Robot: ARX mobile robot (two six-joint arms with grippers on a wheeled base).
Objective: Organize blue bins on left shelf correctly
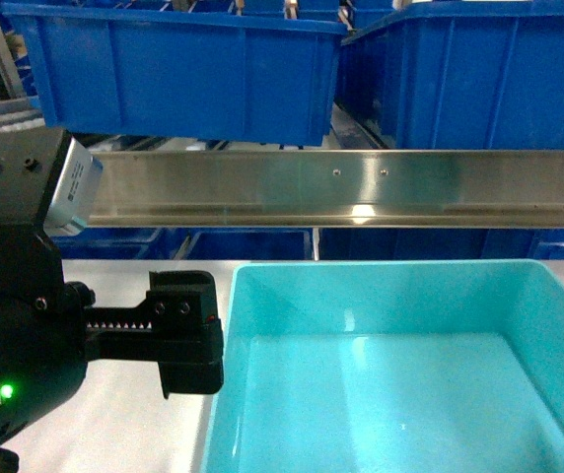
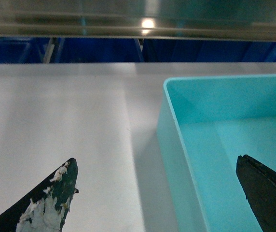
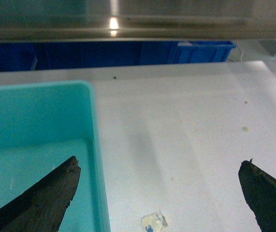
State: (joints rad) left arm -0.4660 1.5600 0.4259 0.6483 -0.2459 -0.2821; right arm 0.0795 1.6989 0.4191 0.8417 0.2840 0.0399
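Glossy light turquoise rectangular plastic tub point(image 1: 400, 374) sits on the pale grey desk point(image 2: 56, 121), at 5 o'clock in the head view, below the steel shelf rail point(image 1: 341, 187); left gripper point(image 2: 157, 193) spread wide, straddling the tub's left wall; right gripper point(image 3: 159, 193) likewise apart, straddling the right wall; dark royal-blue ribbed bins point(image 1: 183, 69) at 12 o'clock.

The bin point(image 1: 400, 374) was a plain, glossy turquoise-cyan, and the tabletop point(image 2: 56, 116) under it was pale grey with a few small yellowish specks. The larger bins point(image 1: 183, 69) behind were dark royal blue, above a silvery steel rail point(image 1: 341, 187). The left gripper point(image 2: 157, 193) was black, 1 finger point(image 2: 46, 208) blotched white.
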